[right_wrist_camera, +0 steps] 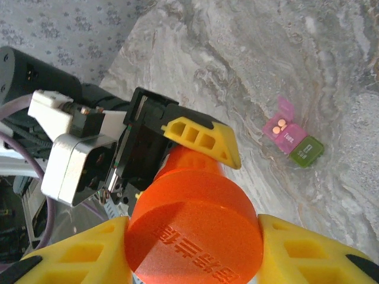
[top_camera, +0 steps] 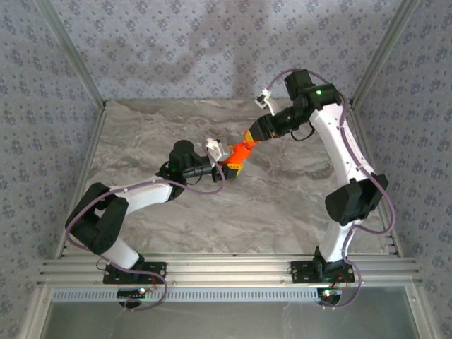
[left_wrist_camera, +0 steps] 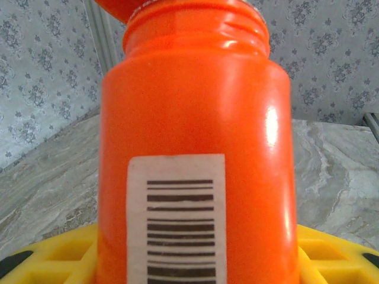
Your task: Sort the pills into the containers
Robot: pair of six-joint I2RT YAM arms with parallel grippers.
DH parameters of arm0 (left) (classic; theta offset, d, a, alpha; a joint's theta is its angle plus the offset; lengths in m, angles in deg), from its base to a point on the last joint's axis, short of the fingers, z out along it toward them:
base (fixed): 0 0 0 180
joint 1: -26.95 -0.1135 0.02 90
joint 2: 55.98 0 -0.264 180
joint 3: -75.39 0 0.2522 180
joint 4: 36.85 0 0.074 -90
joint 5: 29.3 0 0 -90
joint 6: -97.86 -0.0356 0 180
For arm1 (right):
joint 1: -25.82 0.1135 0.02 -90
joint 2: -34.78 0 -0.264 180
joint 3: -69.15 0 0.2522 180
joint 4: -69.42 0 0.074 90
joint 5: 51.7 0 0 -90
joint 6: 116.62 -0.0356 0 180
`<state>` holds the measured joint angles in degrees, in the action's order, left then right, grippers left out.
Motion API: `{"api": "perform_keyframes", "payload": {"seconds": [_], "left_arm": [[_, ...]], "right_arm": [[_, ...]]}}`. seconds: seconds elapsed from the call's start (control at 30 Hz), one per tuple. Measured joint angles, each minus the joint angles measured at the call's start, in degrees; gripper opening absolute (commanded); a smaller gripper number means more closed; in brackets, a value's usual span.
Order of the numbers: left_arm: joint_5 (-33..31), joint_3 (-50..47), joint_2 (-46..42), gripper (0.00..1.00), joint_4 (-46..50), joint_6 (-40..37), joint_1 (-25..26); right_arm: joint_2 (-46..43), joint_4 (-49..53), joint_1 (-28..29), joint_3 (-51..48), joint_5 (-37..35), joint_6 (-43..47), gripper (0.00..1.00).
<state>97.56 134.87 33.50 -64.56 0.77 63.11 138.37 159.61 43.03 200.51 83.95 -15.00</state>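
Left claw (top_camera: 233, 164) grasps the orange bottle (left_wrist_camera: 195, 118); right claw (right_wrist_camera: 192, 257), we note, clenches its round cap (right_wrist_camera: 195, 216) above the desk (right_wrist_camera: 249, 59)

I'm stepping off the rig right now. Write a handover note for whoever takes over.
Grippers: the left gripper is shut on the orange pill bottle. The right gripper is shut on its orange cap, which looks lifted off the threaded neck.
Containers: on the marble table, the pink compartment is open with two pills inside. The joined green compartment is shut.
Done: bottle held, cap coming off.
Left: sort the remaining pills.
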Motion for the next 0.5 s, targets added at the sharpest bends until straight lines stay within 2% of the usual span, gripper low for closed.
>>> {"api": "perform_keyframes", "payload": {"seconds": [0.5], "left_arm": [[1.1,0.4,-0.1,0.00,1.9,-1.4,-0.6]], "right_arm": [[0.0,1.8,0.7,0.1,-1.0,1.6,0.44]]}}
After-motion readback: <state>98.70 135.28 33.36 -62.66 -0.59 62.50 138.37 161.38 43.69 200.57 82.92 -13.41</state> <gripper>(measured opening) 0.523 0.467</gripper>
